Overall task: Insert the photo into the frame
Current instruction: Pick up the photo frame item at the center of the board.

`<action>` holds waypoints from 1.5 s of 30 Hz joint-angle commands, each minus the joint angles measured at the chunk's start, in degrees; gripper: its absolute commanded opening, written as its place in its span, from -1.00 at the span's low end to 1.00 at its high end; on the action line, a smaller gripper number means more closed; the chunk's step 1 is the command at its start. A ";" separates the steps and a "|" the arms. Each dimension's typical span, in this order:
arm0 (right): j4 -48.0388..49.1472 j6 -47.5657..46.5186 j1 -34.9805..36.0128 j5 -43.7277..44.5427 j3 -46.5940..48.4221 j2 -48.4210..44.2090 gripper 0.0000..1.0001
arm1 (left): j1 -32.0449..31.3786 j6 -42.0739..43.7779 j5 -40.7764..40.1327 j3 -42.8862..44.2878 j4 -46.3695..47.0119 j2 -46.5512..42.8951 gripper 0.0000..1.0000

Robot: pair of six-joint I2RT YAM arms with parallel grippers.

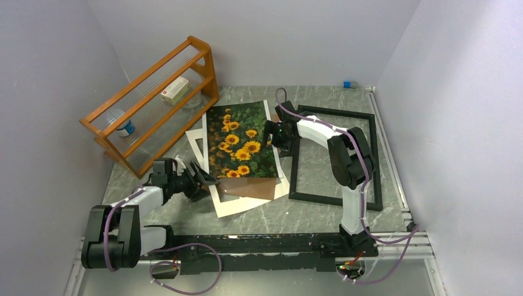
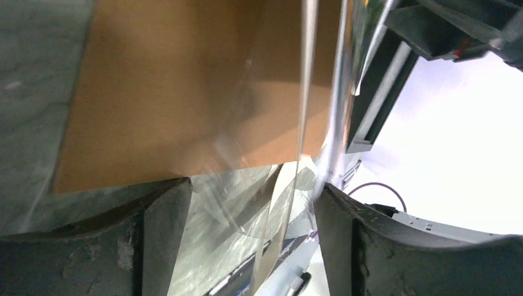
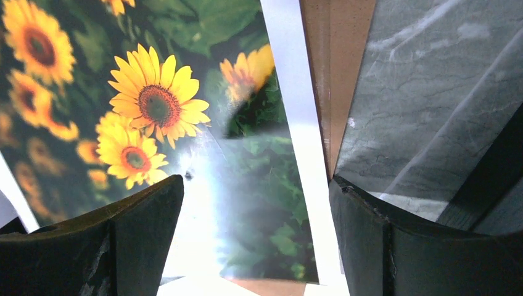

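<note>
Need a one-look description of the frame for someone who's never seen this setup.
On the grey marbled table, find the sunflower photo near the middle. Lying flat just to its right is the frame, a large rectangle with a thin black border and tabletop showing through it. That sets it apart from the white mat and brown backing board stacked under the photo.

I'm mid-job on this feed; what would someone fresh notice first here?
The bright sunflower photo stands out first, face up at centre atop a loose stack of white mat and brown backing board. Just right of it lies the black frame, the table showing through it, and an orange wooden rack stands at the far left. The open left tool sits at the stack's near-left corner, the open right tool at the photo's right edge.
</note>
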 commanded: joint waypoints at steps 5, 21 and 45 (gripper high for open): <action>-0.44 0.78 2.11 -2.25 -4.67 8.64 0.82 | 0.65 -6.54 3.60 -5.58 23.51 -7.99 0.76; -0.72 0.34 2.17 -1.71 -4.12 8.92 0.82 | 7.11 -17.87 10.18 -5.67 35.51 -5.60 0.74; 1.06 0.48 2.17 -2.20 -5.04 7.40 0.82 | 7.38 -2.86 6.56 2.34 31.03 -1.26 0.72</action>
